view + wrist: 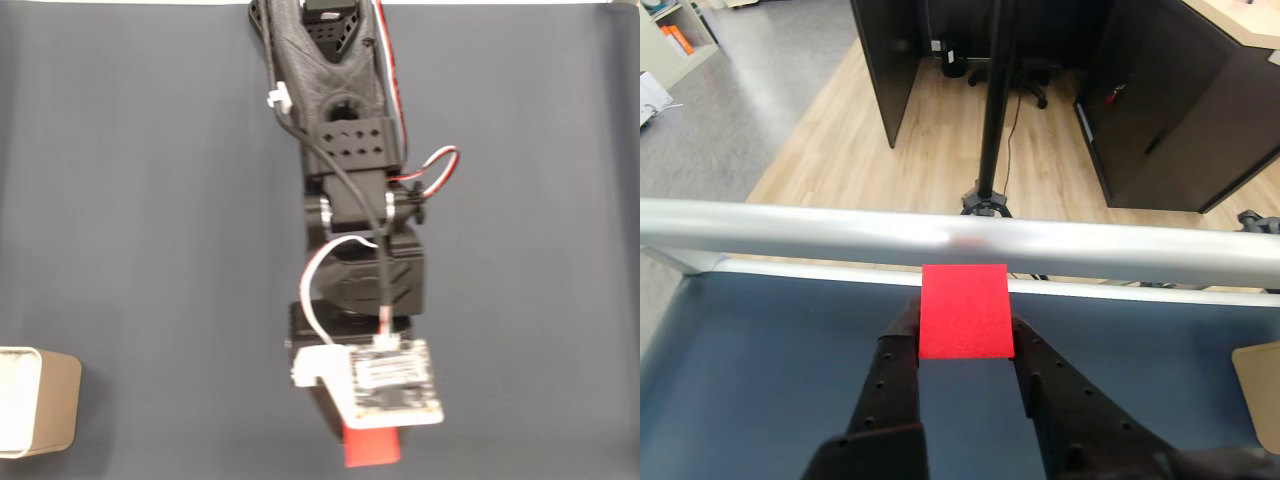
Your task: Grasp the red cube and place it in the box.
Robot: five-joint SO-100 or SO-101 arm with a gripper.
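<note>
The red cube (963, 310) sits clamped between the two black fingers of my gripper (964, 338), which is shut on it. In the fixed view the cube (372, 448) pokes out below the wrist camera board, near the bottom edge, and the fingers are hidden under the arm (350, 200). The beige box (38, 402) with its white inside stands at the far lower left of that view, well apart from the cube. In the wrist view a tan corner of the box (1262, 390) shows at the right edge.
The dark blue-grey mat (150, 200) covers the table. A silver rail (840, 232) runs along the table's far edge in the wrist view, just beyond the cube. Past it are wooden floor, a black stand and dark cabinets.
</note>
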